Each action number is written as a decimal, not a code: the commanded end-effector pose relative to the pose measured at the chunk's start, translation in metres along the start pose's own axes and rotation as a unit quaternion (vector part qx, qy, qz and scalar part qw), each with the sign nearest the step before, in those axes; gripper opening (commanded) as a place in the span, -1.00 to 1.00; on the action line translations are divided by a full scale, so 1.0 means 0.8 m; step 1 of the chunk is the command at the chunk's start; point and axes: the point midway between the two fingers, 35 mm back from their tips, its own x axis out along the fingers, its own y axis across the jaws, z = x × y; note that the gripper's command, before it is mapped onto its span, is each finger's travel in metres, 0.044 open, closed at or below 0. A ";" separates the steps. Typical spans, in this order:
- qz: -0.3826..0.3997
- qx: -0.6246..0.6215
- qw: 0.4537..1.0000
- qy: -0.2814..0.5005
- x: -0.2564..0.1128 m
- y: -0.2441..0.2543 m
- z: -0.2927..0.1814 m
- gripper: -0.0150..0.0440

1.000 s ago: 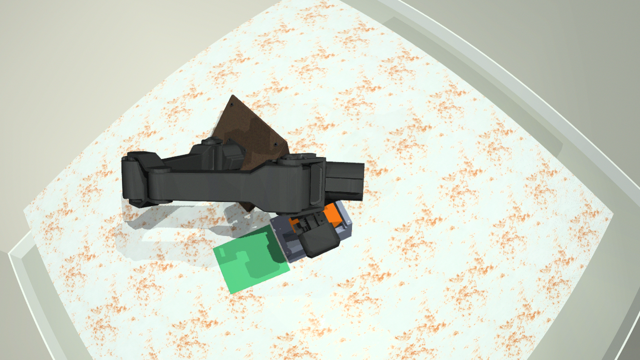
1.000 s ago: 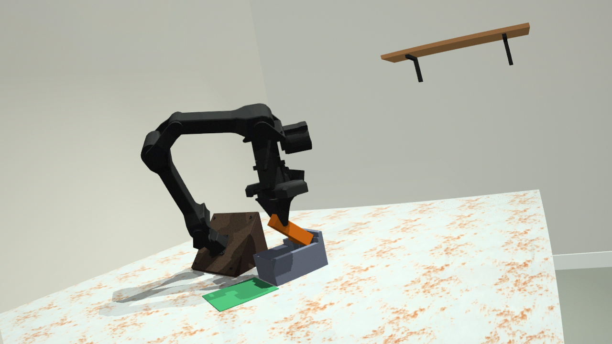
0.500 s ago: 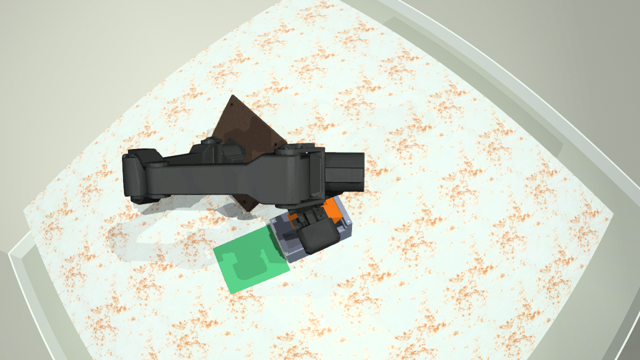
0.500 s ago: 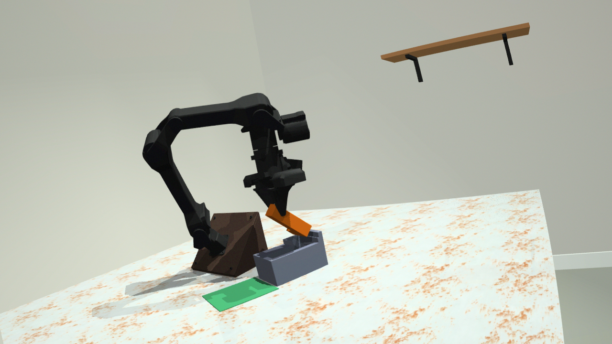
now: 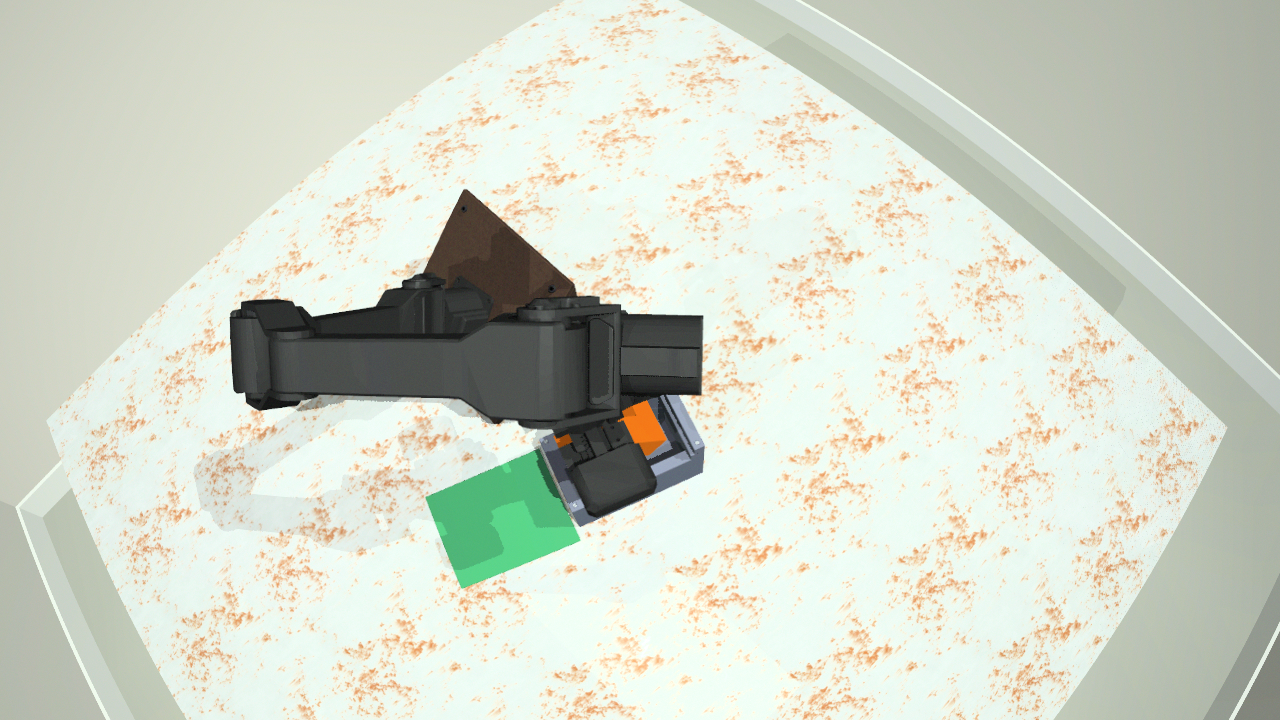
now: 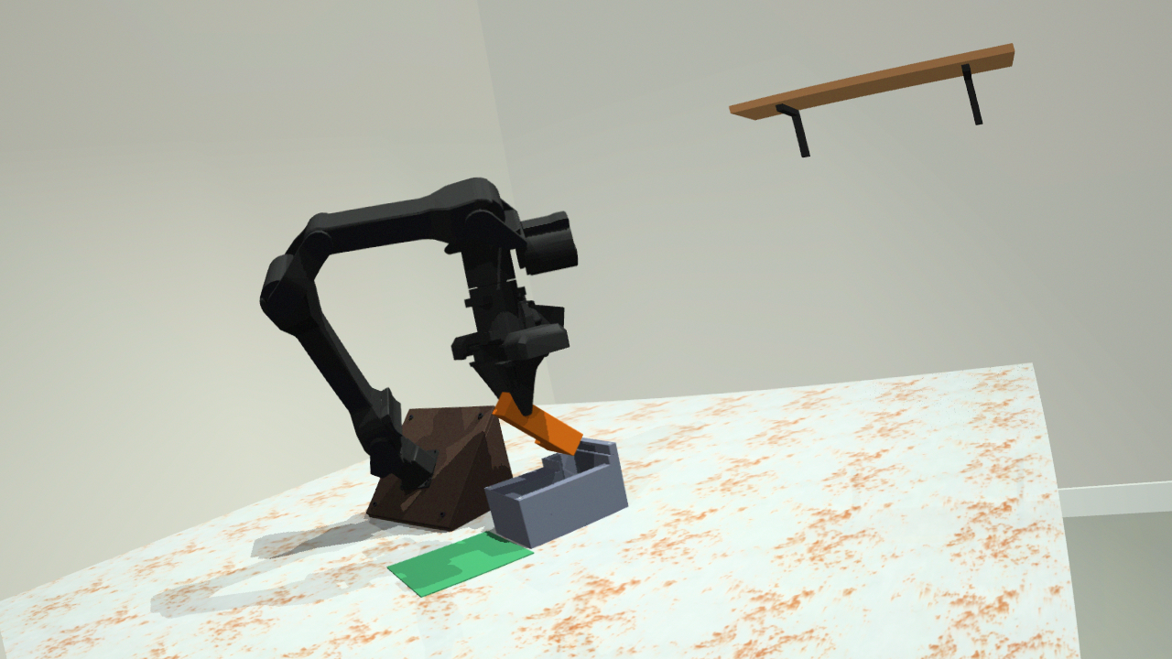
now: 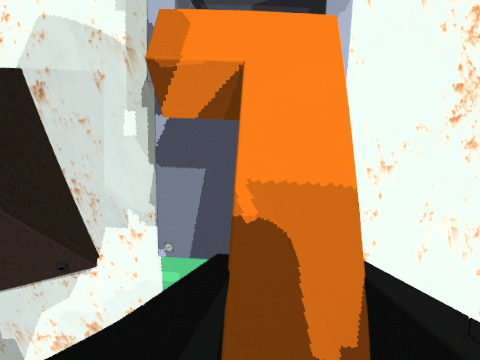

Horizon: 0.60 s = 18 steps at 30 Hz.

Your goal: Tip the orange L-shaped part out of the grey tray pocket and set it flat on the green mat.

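The orange L-shaped part (image 5: 643,428) (image 6: 545,426) (image 7: 295,125) is held above the grey tray (image 5: 680,465) (image 6: 565,502) (image 7: 175,205), tilted, with its L-shaped end lower and toward the tray's far end. My gripper (image 6: 526,407) (image 7: 289,274) is shut on the part's straight, raised end, one finger on each side. In the exterior view the lower end overlaps the tray's far rim; whether they touch I cannot tell. The arm hides part of the tray in the top view. The green mat (image 5: 537,528) (image 6: 459,563) (image 7: 174,272) lies flat beside the tray's near end, with nothing on it.
The brown wedge-shaped base (image 5: 487,246) (image 6: 483,467) (image 7: 40,210) stands behind the mat and left of the tray. The speckled table (image 5: 805,555) (image 6: 778,524) bears all of it. A wooden shelf (image 6: 876,79) is on the wall, far away.
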 end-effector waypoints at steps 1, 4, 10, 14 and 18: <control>0.000 -0.002 1.000 0.004 0.002 0.002 -0.024 -0.49; 0.000 -0.002 1.000 0.004 0.003 0.003 -0.040 -0.49; 0.000 -0.002 1.000 0.005 0.003 0.005 -0.072 -0.49; -0.001 -0.003 1.000 0.004 0.002 0.007 -0.093 -0.49; -0.006 -0.004 1.000 -0.003 0.002 0.009 -0.111 -0.49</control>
